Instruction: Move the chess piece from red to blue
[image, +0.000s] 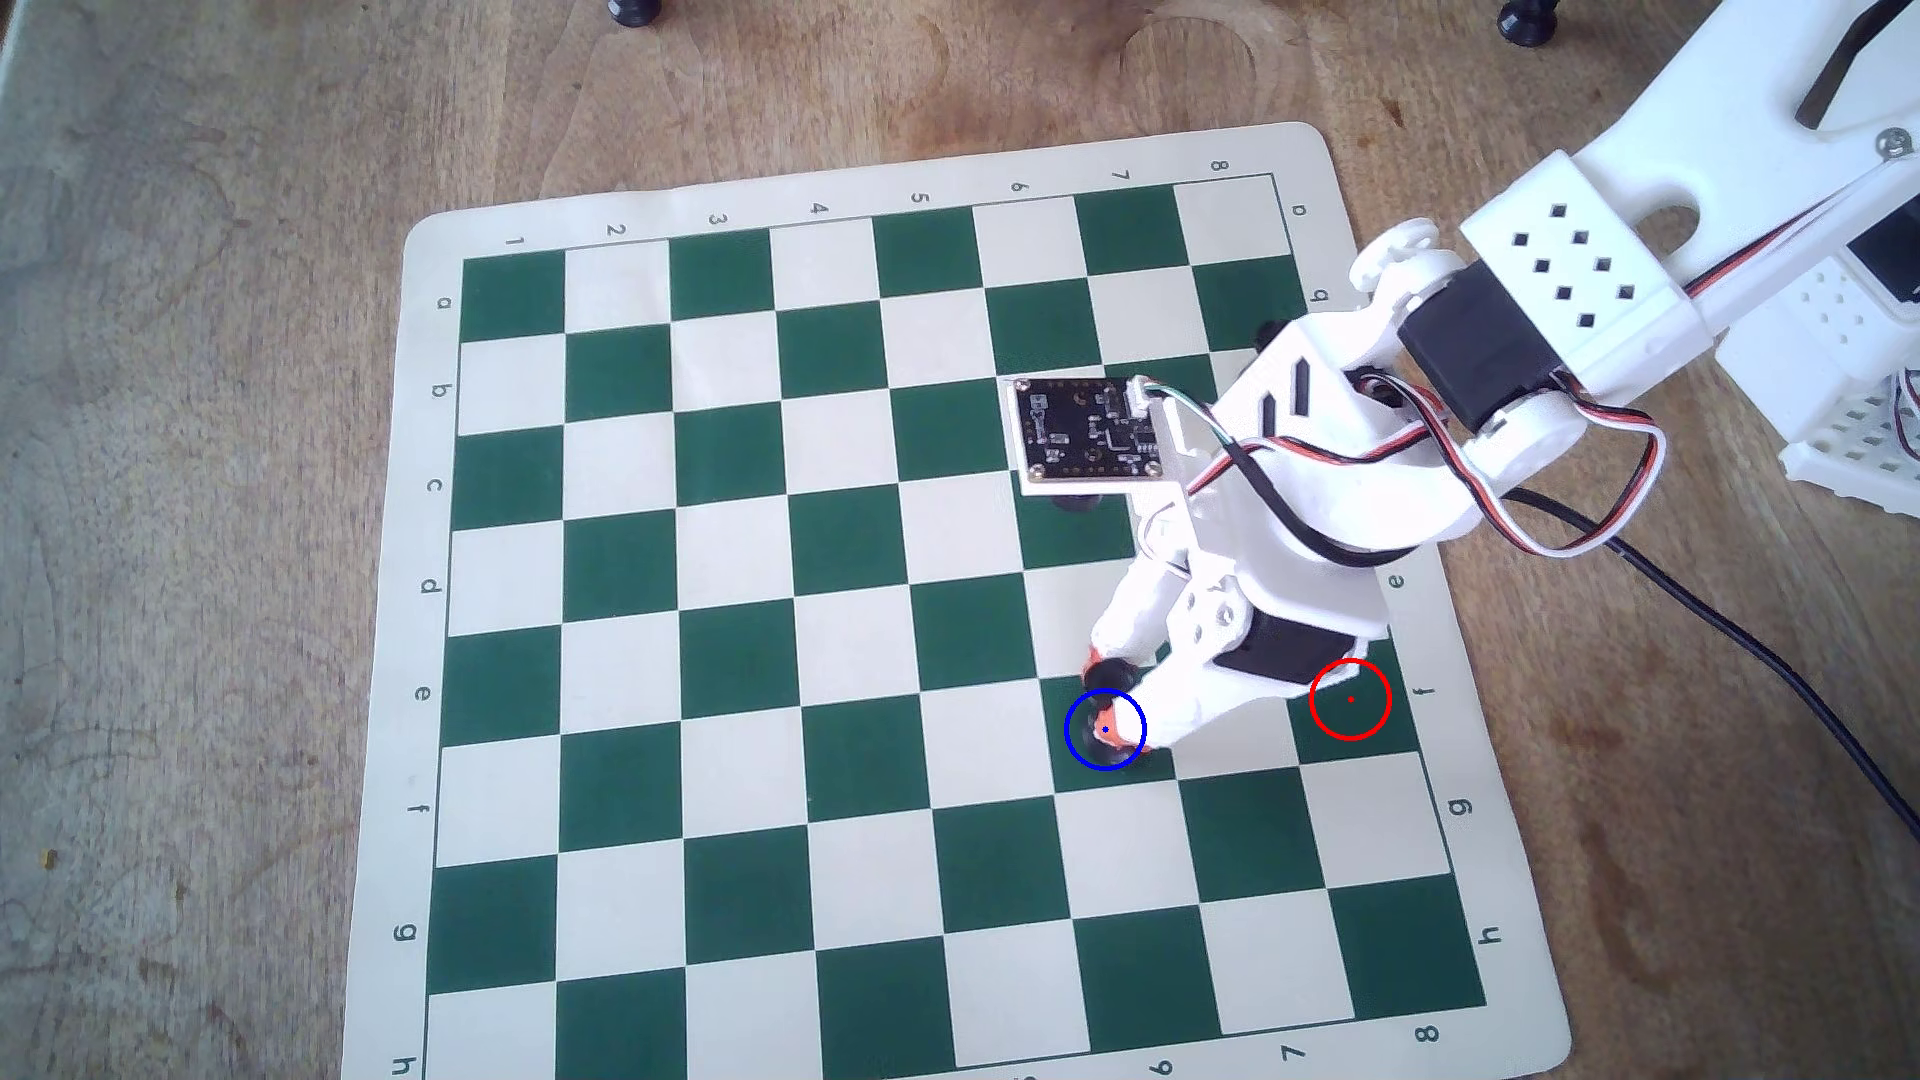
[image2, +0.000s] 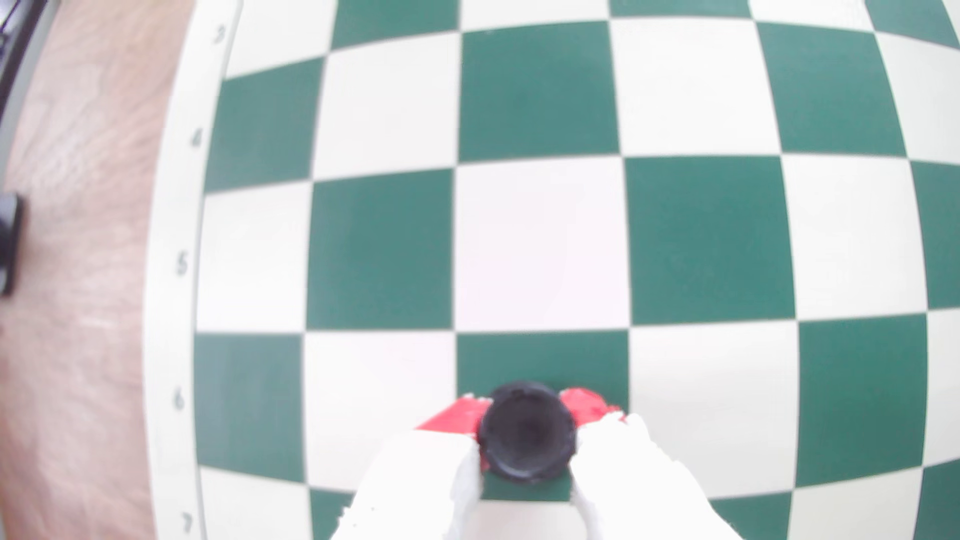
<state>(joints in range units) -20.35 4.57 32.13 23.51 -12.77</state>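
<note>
The gripper (image2: 524, 441) clamps the rook (image2: 527, 431) low in the wrist view. Overhead, it sits over the blue ring (image: 1070, 709), lower centre; the red ring (image: 1377, 675) lies right.

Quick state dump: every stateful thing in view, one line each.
chess piece: upright, clamped between the red-tipped fingers, over a green square.
end effector: shut on the chess piece, at the blue ring.
blue ring: occupied; chess piece base inside it, contact with board unclear.
red ring: vacant, on a green square.
</note>
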